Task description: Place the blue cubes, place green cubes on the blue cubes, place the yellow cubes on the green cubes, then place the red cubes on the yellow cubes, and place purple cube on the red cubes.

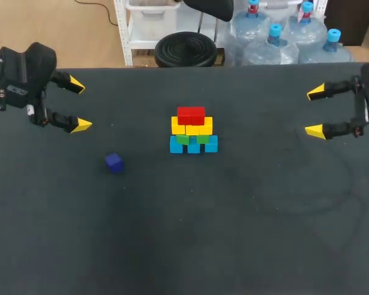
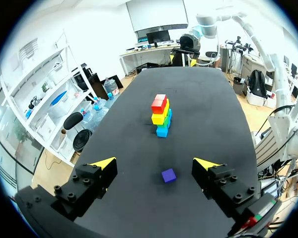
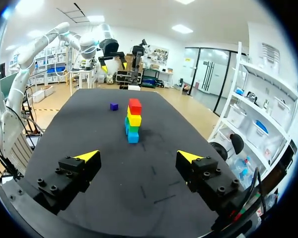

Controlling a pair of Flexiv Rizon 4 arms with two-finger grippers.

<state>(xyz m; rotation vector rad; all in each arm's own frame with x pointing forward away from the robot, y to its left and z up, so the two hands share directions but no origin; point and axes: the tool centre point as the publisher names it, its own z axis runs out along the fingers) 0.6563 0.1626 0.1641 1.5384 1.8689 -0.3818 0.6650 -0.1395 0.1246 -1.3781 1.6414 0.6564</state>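
Blue through red cubes [image 1: 191, 115] stacked; purple cube [image 1: 114, 162] lies apart, unplaced. My left gripper [image 1: 79, 105] and right gripper [image 1: 314, 111] gape wide, empty.

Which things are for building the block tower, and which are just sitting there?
For the job:
blue cubes, green cubes, yellow cubes and red cubes, all stacked
purple cube, loose on the table
left gripper and right gripper, both open

Just there:
black table

Stack [image 1: 194, 132]: you find it in the middle of the table [image 1: 246, 221].
Loose cube [image 1: 114, 162]: you find it left of the stack, apart, nearer the robot.
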